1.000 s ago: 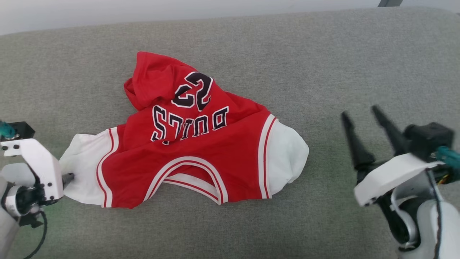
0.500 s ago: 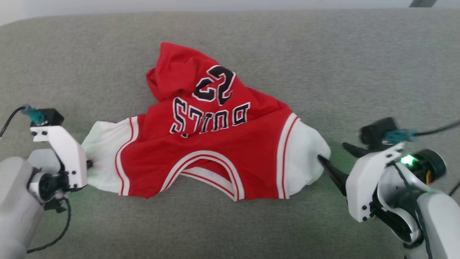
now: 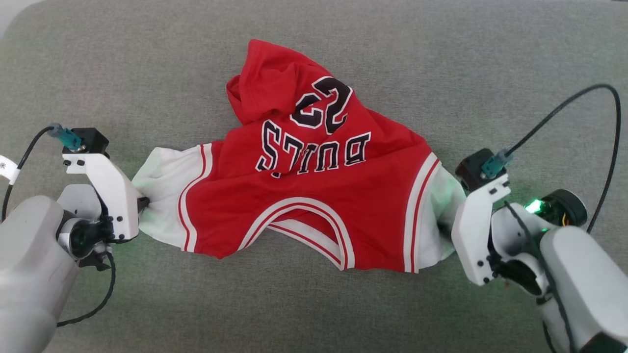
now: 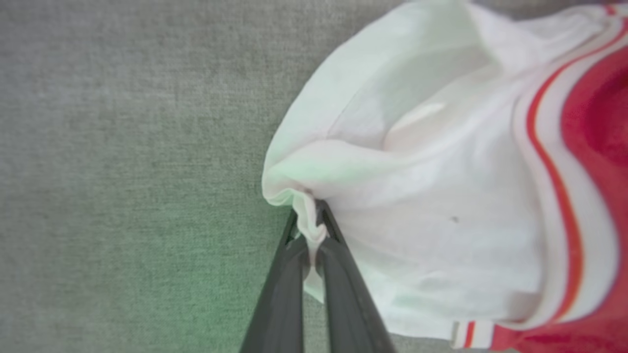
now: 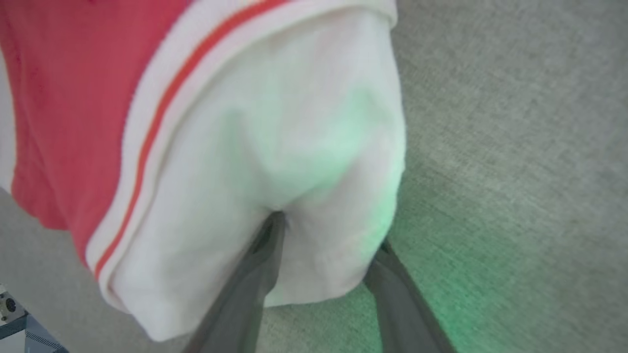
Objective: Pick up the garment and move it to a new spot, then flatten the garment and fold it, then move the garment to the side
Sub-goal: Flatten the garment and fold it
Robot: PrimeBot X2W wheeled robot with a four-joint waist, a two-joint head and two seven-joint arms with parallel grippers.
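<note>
Jaws of the left gripper are pressed together on a fold of white cloth at one end of the garment, while those of the right gripper stand spread astride the white cloth at the opposite end, not clamped. The jersey lies crumpled, lettering up, mid-way across the grey surface. As I judge it, only half the pick-up grip is made; lifting, moving, flattening, folding and setting aside all remain.
</note>
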